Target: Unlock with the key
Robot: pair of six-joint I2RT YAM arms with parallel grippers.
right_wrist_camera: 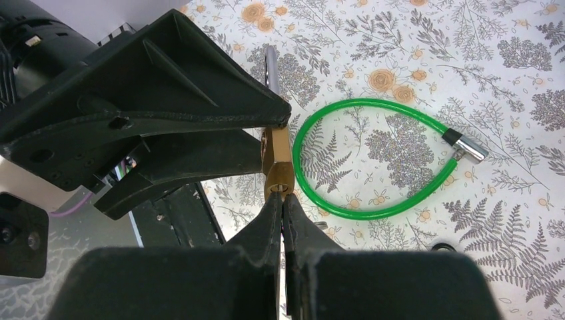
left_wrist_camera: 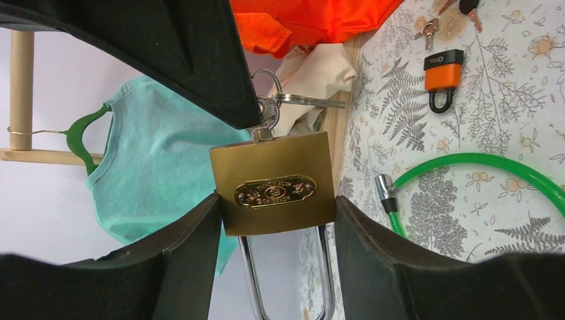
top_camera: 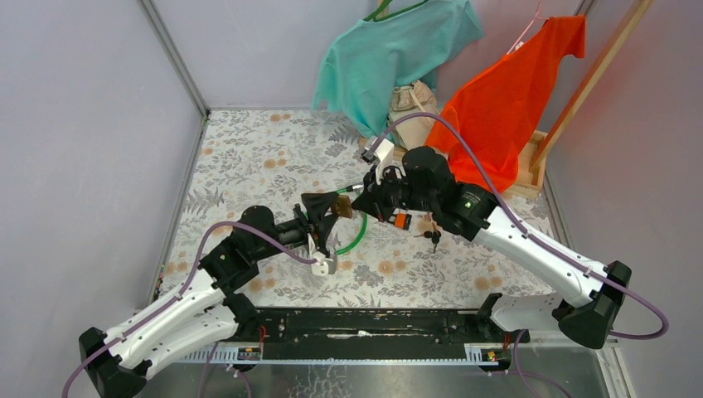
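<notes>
Brass padlock (left_wrist_camera: 273, 183): held clear of the tabletop (top_camera: 265, 157), roughly mid-scene. Its flat face with the embossed plate looks at my left wrist camera (lettering too small to read). The steel shackle (right_wrist_camera: 270, 67) runs away from the keyway end.
Left claw (left_wrist_camera: 276, 207): about half open, with one finger pressed on each narrow side of the padlock body, so I have it clamped by the flanks.
Key (left_wrist_camera: 268, 113): at the keyway end of the padlock, its round head only partly showing. A ring with a second key (left_wrist_camera: 313, 101) hangs off it to the side.
Right claw (right_wrist_camera: 283, 212): fingers pinched flat together right against the padlock's keyway face, on the key. The blade is hidden between them.
Green cable lock (right_wrist_camera: 373, 101): lies in a loop on the tabletop just right of the padlock, its metal end free, touching neither claw.
Orange padlock (left_wrist_camera: 443, 75): small, with a black shackle, flat on the tabletop beyond the cable.
Loose keys (top_camera: 433, 239): on the tabletop near the orange padlock, beside my right wrist in the overhead view.
Teal shirt (top_camera: 390, 50): on a green hanger at the far edge.
Orange shirt (top_camera: 514, 91): hangs to the right of the teal one, beside a slanted wooden rail (top_camera: 593, 79).
</notes>
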